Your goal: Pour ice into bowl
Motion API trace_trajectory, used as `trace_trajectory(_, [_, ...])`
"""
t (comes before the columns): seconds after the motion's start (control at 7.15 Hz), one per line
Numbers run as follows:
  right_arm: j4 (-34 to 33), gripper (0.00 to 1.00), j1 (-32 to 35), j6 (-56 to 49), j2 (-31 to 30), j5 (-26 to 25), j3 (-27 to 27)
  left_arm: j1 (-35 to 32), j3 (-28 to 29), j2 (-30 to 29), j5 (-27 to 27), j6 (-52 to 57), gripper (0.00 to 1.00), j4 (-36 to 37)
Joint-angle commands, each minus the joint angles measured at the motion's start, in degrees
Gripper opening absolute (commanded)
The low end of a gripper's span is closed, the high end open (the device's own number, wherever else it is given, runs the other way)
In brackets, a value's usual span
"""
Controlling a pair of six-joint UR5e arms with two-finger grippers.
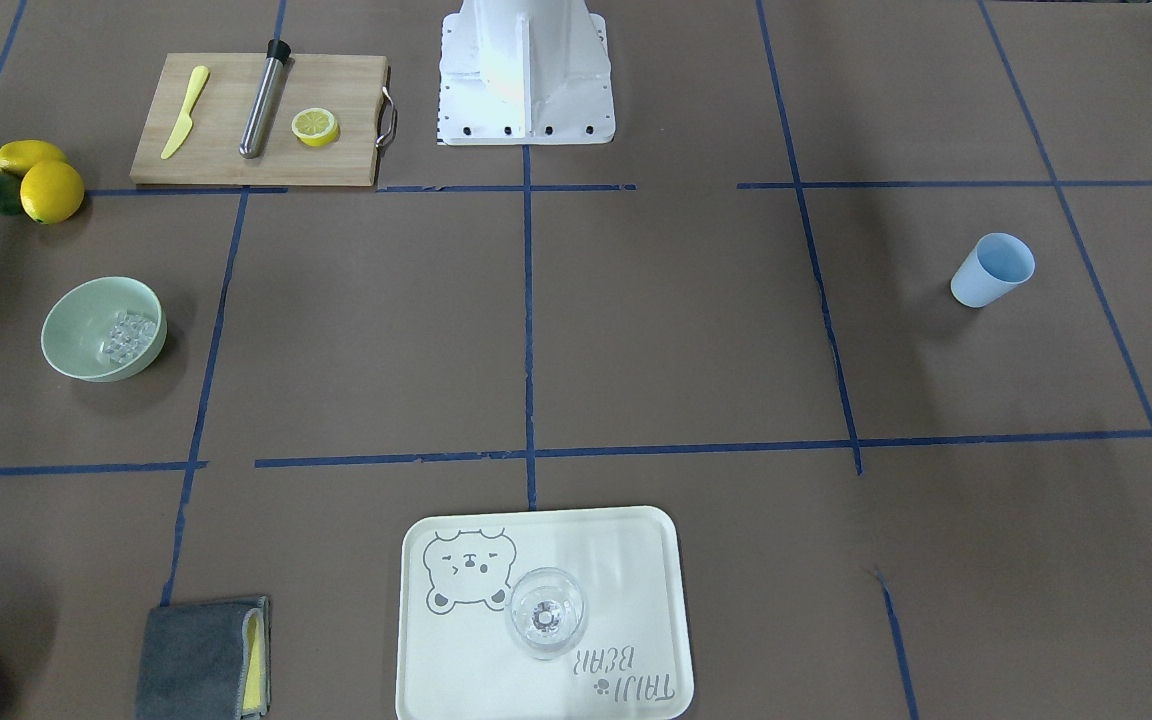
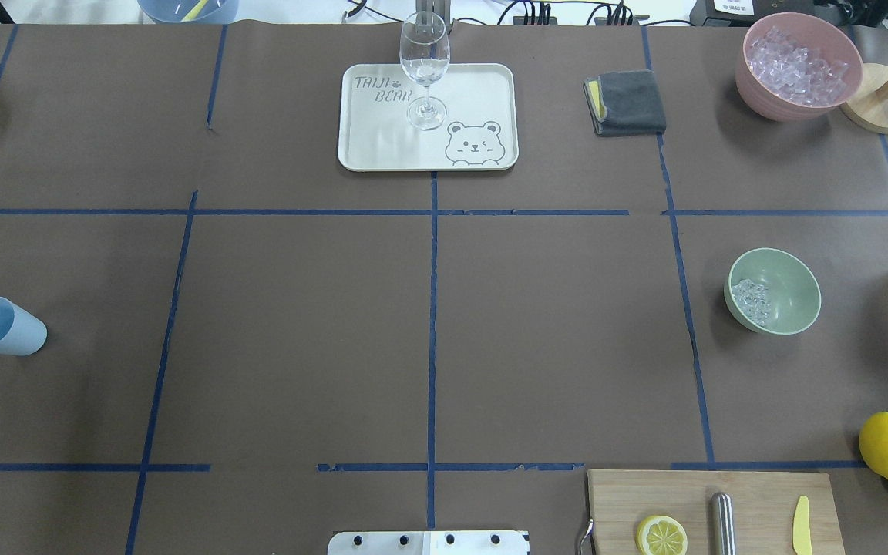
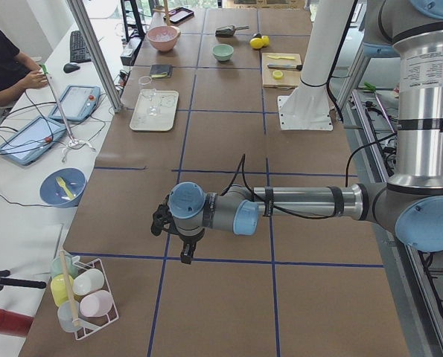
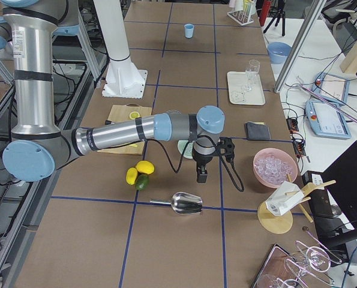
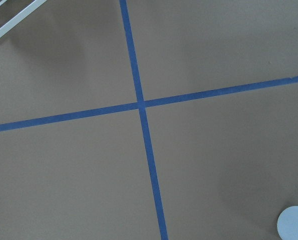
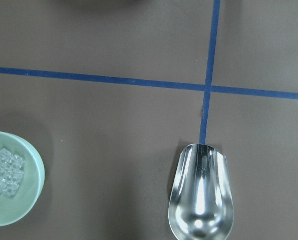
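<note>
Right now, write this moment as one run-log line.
ice: in green bowl | scoop: empty, on table, apart from bowl | left pincer: unclear | right pincer: unclear

Table [image 2: 297, 347]: brown paper cover, blue tape grid.
Carries mint-green bowl [image 2: 792, 287], blue cup [image 2: 1, 327], tray [image 2: 382, 146], cutting board [image 1: 346, 90], lemons [image 1: 52, 191], grey cloth [image 2: 630, 102], pink tub [image 2: 760, 99], metal scoop [image 6: 201, 200].

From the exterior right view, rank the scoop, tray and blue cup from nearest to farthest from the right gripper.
1. scoop, near end, close by the right gripper.
2. tray, mid-table, operators' side.
3. blue cup, far end.
</note>
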Motion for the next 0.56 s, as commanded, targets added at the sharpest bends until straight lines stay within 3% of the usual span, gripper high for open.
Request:
trace_trajectory(0.0, [-0.14,1.0,-0.09,-0.1,-0.47,-0.37,0.33,0.35,-1.03,0.57,4.55,6.25,1.0,4.53])
trace_trajectory(0.14, [-0.06,1.0,-0.09,-0.1,-0.56,-0.37,0.25,-1.47,-2.26,0.31,6.77,11.17,1.0,12.75])
trace_trajectory(0.42, [-0.06,1.0,-0.09,-0.01,-0.47,-0.2,0.25,-1.67,-2.79,0.22,6.26,12.62,1.0,13.79])
